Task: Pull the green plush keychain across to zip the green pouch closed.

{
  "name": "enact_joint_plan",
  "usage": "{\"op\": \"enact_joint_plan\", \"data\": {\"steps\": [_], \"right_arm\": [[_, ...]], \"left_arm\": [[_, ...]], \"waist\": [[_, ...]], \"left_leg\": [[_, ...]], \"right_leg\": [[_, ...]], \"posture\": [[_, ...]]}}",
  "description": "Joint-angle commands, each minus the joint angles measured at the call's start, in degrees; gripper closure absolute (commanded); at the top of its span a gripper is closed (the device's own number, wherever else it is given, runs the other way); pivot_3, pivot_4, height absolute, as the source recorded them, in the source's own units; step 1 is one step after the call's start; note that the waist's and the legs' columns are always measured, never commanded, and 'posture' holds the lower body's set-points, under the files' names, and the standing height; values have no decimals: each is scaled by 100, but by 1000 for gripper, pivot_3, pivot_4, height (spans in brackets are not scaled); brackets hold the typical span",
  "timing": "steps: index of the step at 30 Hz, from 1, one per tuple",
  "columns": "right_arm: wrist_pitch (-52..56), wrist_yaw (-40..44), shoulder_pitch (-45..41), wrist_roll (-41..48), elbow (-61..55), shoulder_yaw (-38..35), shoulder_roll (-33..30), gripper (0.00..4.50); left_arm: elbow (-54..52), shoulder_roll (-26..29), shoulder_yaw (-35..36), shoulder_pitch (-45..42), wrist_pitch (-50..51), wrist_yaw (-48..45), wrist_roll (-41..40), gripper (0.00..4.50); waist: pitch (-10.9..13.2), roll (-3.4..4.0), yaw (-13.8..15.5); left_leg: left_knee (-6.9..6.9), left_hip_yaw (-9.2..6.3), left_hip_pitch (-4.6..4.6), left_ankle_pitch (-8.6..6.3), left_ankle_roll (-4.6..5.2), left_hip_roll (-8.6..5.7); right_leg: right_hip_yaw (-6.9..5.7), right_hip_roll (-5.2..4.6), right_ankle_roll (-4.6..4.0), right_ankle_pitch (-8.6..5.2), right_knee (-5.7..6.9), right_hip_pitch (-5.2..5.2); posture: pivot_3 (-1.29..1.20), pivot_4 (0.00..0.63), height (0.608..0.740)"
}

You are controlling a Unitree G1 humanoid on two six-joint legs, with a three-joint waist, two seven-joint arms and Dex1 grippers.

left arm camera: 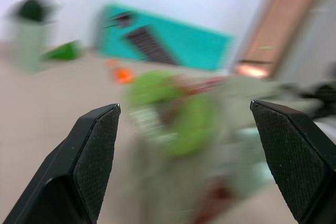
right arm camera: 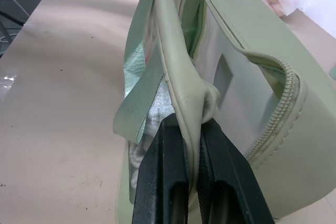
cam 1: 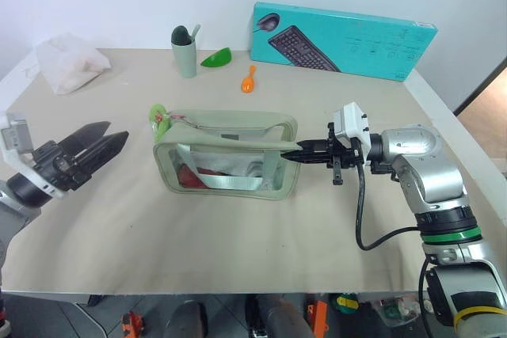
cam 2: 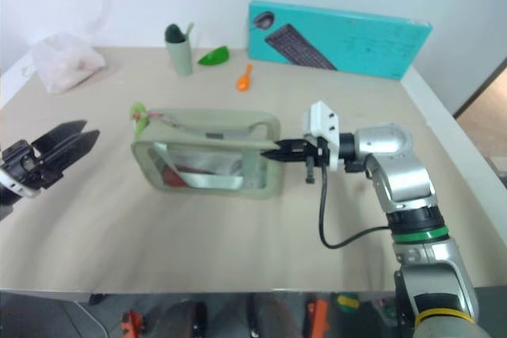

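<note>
Beige table point(cam 1: 238, 235) | green pouch point(cam 1: 226, 156) centre, green plush keychain point(cam 1: 158, 114) at its left end | right gripper point(right arm camera: 191, 145) clamped on pouch's right edge | left gripper point(cam 1: 99, 148) fingers apart, left of pouch

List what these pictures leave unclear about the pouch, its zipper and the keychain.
- Green plush keychain: too small in the eye views to show how it joins the zipper; in the left wrist view it is blurred.
- Green pouch contents: something red behind the clear panel, crossed by the strap, not identifiable.
- The edge of the pouch pinched by the right gripper: hidden between the fingers.
- Left gripper: open, short of the keychain; the gap cannot be judged.
</note>
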Motion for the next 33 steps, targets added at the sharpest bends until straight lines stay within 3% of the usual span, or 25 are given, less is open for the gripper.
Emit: {"op": "enact_joint_plan", "data": {"steps": [1,21,33], "right_arm": [[3,33,-30,55,-232,-21,-42,4472],[109,-173,207,127,-539,-171,-140,4472],[64,-206,240,133,-543,-155,-145,4472]], "left_arm": [[134,-141,-35,-415,-122,201,60,375],[1393,-687,-1285,-1504,-1,248,1163,375],[1317,-950,-1102,-1720,87,230,1033,375]], "waist": [[-1,-2,-1],[-2,-3,1],[-2,-3,2]], "left_leg": [[0,0,-2,0,0,1],[0,-1,-3,2,-3,-2],[4,-1,-4,2,-4,-5]], "right_leg": [[0,0,0,0,0,-1],[0,0,5,4,0,0],[2,-4,8,7,0,2]], "posture": [[0,150,740],[0,150,740],[0,150,740]]}}
